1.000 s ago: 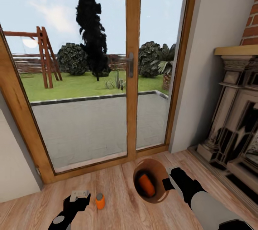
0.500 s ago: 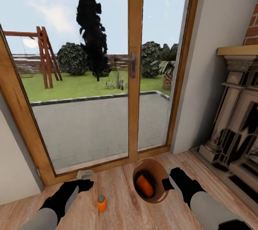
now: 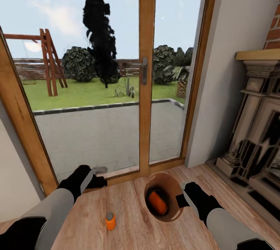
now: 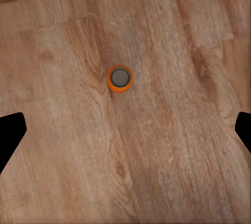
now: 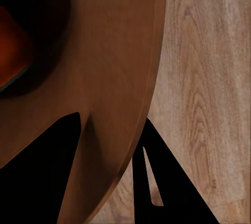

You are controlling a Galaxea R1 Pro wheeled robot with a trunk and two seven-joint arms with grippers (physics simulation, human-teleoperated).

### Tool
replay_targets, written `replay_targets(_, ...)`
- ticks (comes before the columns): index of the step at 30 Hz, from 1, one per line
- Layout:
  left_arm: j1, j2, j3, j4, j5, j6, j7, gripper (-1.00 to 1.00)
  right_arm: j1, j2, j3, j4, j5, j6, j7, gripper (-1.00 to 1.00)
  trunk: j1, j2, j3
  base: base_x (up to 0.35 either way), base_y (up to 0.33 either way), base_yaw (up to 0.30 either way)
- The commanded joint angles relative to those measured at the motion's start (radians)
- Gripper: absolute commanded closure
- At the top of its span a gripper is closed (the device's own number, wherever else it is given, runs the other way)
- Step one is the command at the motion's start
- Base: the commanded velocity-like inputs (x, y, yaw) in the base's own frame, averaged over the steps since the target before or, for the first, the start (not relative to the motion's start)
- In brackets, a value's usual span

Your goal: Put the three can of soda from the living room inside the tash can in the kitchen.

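Arms reach forward over the reddish plank floor point(image 3: 128, 207) before the wood-framed glass doors point(image 3: 146, 67). The left gripper point(image 3: 97, 176) is raised near the door sill, its jaws spread wide and empty, looking straight down on an upright orange soda can point(image 4: 120, 78) standing on the planks. The right gripper point(image 3: 186, 195) is closed on the rim of the trash can point(image 3: 177, 195), one finger inside the orange-brown wall and one outside. A second orange can point(image 3: 157, 202) lies inside the bin
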Motion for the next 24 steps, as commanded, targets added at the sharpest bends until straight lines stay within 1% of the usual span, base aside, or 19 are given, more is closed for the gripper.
replay_targets(1,-0.001,0.0,0.0,0.0,0.0,0.001,0.0,-1.0,-0.001,0.0,-0.002,-0.001,-0.008,0.0,0.0,1.0,0.0,0.0,0.0,0.0,0.0,0.0)
replay_targets(9,-0.002,0.0,0.001,0.001,0.0,0.002,0.0,-1.0,-0.001,-0.004,-0.002,-0.001,-0.008,0.002,0.0,1.0,0.0,0.0,0.0,0.0,0.0,0.0)
replay_targets(11,-0.003,0.0,0.001,0.0,0.0,0.002,0.0,-1.0,-0.002,-0.009,-0.002,-0.002,-0.007,0.002,0.001,1.0,0.0,0.0,0.0,0.0,0.0,0.0)
replay_targets(13,-0.003,0.0,0.001,0.001,0.0,0.002,-0.001,-1.0,-0.005,-0.015,-0.003,-0.002,-0.007,0.004,0.002,1.0,0.008,-0.014,-0.006,0.0,0.0,0.0)
replay_targets(15,-0.003,-0.001,0.001,0.001,0.0,0.002,-0.001,-1.0,-0.015,-0.027,-0.003,-0.003,-0.008,0.019,0.004,1.0,0.015,-0.028,-0.012,0.0,0.0,0.0)
replay_targets(16,-0.003,-0.001,0.001,0.0,0.001,0.002,-0.001,-1.0,-0.027,-0.043,-0.004,-0.003,-0.008,0.037,0.007,1.0,0.019,-0.035,-0.016,0.0,0.0,0.0)
replay_targets(19,-0.003,-0.001,0.0,-0.003,0.001,0.002,-0.003,-1.0,-0.058,-0.062,-0.004,-0.003,-0.009,0.048,0.009,1.0,0.031,-0.056,-0.025,0.0,0.0,0.0)
replay_targets(22,-0.003,-0.002,0.0,-0.005,0.002,0.002,-0.005,-1.0,-0.117,-0.096,-0.007,-0.002,-0.011,0.055,0.012,1.0,0.042,-0.077,-0.034,0.0,0.0,0.0)
replay_targets(23,-0.003,-0.002,0.0,-0.005,0.002,0.002,-0.005,-1.0,-0.128,-0.102,-0.01,-0.002,-0.011,0.056,0.015,1.0,0.046,-0.084,-0.037,0.0,0.0,0.0)
replay_targets(24,-0.003,-0.002,0.0,-0.006,0.002,0.002,-0.006,-1.0,-0.146,-0.111,-0.024,-0.001,-0.011,0.058,0.025,1.0,0.05,-0.091,-0.041,0.0,0.0,0.0)
